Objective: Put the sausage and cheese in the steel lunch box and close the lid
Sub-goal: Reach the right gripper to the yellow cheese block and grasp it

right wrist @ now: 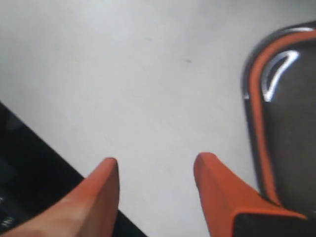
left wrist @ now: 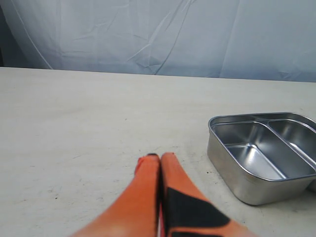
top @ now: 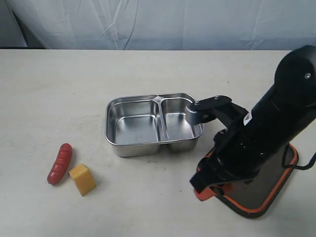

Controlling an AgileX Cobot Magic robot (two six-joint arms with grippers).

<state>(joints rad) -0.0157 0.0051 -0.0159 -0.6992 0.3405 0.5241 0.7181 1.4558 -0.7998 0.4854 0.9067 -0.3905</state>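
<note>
The steel lunch box stands mid-table, both compartments bare; it also shows in the left wrist view. The red sausage and the yellow cheese lie side by side on the table, left of the box and nearer the front. The dark lid with its orange rim lies flat at the right, partly under my right arm. My right gripper is open over bare table, with the lid just beside one finger. Its orange fingertips sit at the lid's left end. My left gripper is shut and holds nothing.
A pale cloth backdrop hangs behind the table's far edge. A grey part of my right arm hangs over the lunch box's right corner. The left arm does not show in the exterior view.
</note>
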